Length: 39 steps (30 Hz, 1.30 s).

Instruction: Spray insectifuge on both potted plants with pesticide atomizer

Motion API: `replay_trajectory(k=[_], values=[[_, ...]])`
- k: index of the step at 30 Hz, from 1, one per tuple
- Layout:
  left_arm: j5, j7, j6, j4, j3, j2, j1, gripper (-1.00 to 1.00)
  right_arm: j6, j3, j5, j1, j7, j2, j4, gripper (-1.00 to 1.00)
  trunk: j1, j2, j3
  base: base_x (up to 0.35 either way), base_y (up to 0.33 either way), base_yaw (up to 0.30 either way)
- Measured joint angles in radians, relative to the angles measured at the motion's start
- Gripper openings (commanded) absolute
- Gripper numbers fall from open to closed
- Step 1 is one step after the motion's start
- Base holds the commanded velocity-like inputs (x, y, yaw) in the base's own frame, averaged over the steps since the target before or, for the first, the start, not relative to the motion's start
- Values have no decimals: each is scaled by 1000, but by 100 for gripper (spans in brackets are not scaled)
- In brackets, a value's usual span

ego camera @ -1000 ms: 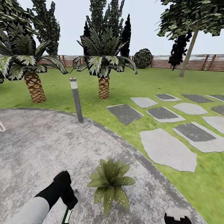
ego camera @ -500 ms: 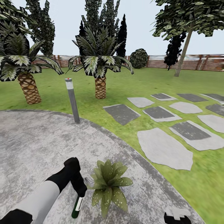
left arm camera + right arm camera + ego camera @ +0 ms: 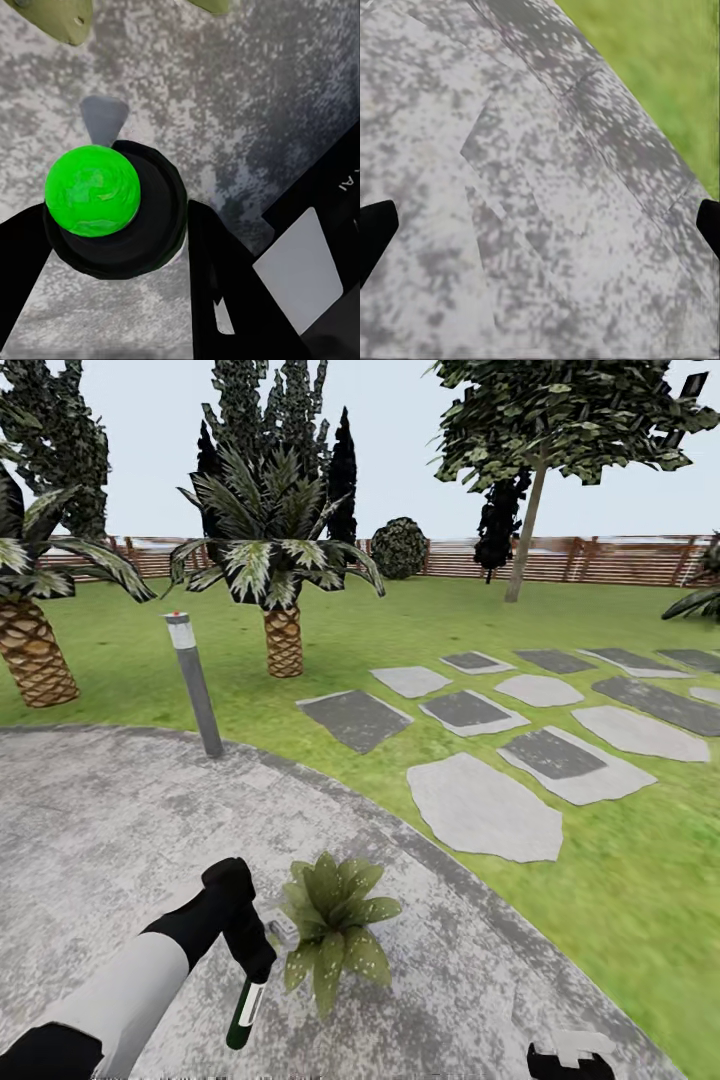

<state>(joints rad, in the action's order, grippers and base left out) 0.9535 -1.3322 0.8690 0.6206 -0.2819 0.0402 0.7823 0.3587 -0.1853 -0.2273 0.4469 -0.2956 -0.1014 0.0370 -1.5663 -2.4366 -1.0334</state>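
Left gripper (image 3: 258, 965) grasping spray bottle (image 3: 243, 1012) | beside potted plant (image 3: 332, 920) | risk: nozzle misaimed, leaves patchy | right gripper (image 3: 540, 225) spread, empty

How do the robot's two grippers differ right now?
The left gripper is shut on the pesticide atomizer, holding it beside the potted plant; the right gripper holds nothing. The left fingers clamp the bottle; the right fingers stand wide apart. Both hang over the grey patio.
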Motion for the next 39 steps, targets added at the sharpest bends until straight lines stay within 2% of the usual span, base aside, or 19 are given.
replay_trajectory(k=[4, 18, 34, 36, 39], values=[[0, 0, 3, -1, 0, 0, 8, -100, 0, 0, 0, 0, 0, 0, 0, 100, 0, 0, 0, -101, 275, -272], [0, 0, 20, -2, -1, -1, 9, -100, 0, 0, 0, 0, 0, 0, 0, 100, 1, 0, 0, 80, 316, -272], [0, 1, 20, -3, -3, 0, 5, -100, 0, 0, 0, 0, 0, 0, 0, 100, 0, 0, 0, -144, 329, -272], [7, 5, 20, -3, -4, -1, 2, -100, 0, 0, 0, 0, 0, 0, 0, 100, 0, 0, 0, -35, 334, -269], [56, 8, 20, -4, -2, 0, -2, -100, 0, 1, 0, 0, 0, 0, 0, 100, 1, 0, 0, 32, 337, -127]])
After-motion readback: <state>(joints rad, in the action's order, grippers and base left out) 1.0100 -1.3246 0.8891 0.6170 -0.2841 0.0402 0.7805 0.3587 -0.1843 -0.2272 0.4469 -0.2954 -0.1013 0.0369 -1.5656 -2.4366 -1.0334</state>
